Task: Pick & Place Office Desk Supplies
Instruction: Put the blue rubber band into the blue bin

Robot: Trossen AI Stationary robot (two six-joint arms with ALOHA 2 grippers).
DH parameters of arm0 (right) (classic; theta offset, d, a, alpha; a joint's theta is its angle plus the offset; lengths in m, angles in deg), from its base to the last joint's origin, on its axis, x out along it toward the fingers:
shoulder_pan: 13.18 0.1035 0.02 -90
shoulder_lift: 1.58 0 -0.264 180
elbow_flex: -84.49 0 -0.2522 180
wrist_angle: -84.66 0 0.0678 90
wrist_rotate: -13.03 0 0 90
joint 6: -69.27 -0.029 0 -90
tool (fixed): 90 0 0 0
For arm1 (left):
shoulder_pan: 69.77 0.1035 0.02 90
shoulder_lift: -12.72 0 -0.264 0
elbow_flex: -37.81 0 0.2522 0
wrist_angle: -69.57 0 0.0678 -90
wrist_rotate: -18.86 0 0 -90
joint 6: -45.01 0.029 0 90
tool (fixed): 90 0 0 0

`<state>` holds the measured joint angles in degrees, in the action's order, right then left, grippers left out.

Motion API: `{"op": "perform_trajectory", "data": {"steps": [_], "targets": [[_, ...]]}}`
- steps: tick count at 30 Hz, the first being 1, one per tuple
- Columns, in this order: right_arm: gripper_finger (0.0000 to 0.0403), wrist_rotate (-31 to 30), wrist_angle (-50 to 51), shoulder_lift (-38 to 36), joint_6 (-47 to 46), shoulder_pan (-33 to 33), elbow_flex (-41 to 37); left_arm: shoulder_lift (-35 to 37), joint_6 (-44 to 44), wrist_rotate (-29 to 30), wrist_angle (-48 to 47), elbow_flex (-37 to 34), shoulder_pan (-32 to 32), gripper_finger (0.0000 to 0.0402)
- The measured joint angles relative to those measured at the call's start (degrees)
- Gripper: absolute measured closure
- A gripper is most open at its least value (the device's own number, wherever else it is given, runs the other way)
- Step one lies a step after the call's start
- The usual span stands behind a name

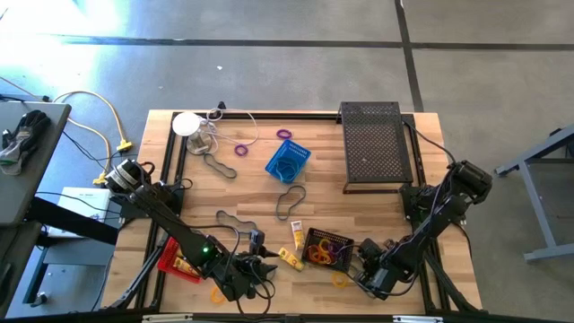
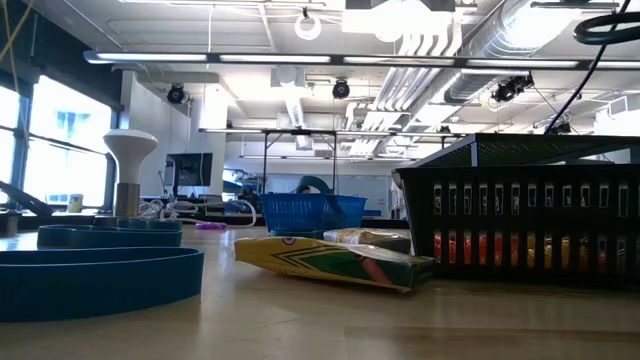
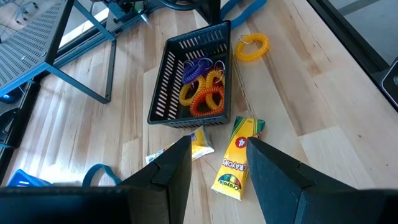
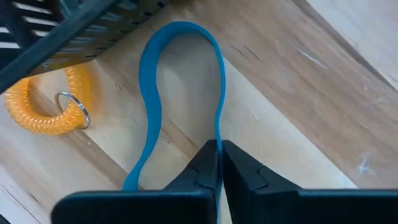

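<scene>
A blue band loop (image 4: 149, 106) stands on its edge on the wooden table, next to an orange coil with a key ring (image 4: 46, 106). My right gripper (image 4: 219, 155) is shut on the loop, near the table's front right (image 1: 369, 278). My left gripper (image 3: 217, 168) hangs open above a yellow crayon box (image 3: 238, 158), near the front edge (image 1: 265, 267), and touches nothing. Beyond the box stands a small black mesh basket (image 3: 168, 87) with purple, yellow and orange coils (image 3: 202, 93) in it. My right gripper pinches one long side of the band loop (image 4: 218, 134) between its two fingertips. The fingers come from above, pointing down. The loop's rounded far end (image 4: 180, 28) and its other side rest on the table.
A blue basket (image 1: 288, 161) sits mid-table and a red basket (image 1: 175, 260) at the front left. A large black mesh tray (image 1: 377, 144) lies at the far right. Grey band loops (image 1: 291, 202) and a white disc with cables (image 1: 188, 124) lie on the left half.
</scene>
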<state>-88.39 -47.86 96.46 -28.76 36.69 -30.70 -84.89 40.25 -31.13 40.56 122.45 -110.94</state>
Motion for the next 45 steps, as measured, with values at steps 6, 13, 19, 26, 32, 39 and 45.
{"op": "perform_trajectory", "data": {"steps": [6, 13, 19, 26, 32, 39, 45], "targets": [[0.0399, 0.63, 0.65, 0.08, 0.51, -0.07, 0.75, 0.00, 0.11, 0.03, 0.00, 0.00, 0.00, 0.0255], [0.0400, -0.22, 14.67, 0.22, 0.60, -0.10, 9.80, 0.00, 0.22, 0.61, 0.27, 0.00, 0.00, 0.0255], [0.0400, -3.52, 34.17, 0.11, -1.06, 1.28, 22.07, 0.00, -0.04, 0.76, 1.60, -0.02, 0.00, 0.0255], [0.0400, -19.40, 39.01, 0.00, 5.54, 3.74, 30.80, 0.00, 0.40, 0.72, 4.40, -0.02, 0.63, 0.0255], [0.0400, -32.99, 22.03, -0.02, 30.61, 2.50, 31.17, 0.00, 0.38, -0.26, 8.78, -0.02, 3.02, 0.0255], [0.0400, -40.17, 1.21, -0.02, 60.63, -0.98, 31.19, 0.00, -0.25, -10.83, 14.01, -0.02, 6.57, 0.0255], [0.0400, -40.05, -4.02, -0.02, 69.77, -3.72, 31.19, 0.00, -1.31, -15.98, 18.97, -0.02, 8.15, 0.0255]]}}
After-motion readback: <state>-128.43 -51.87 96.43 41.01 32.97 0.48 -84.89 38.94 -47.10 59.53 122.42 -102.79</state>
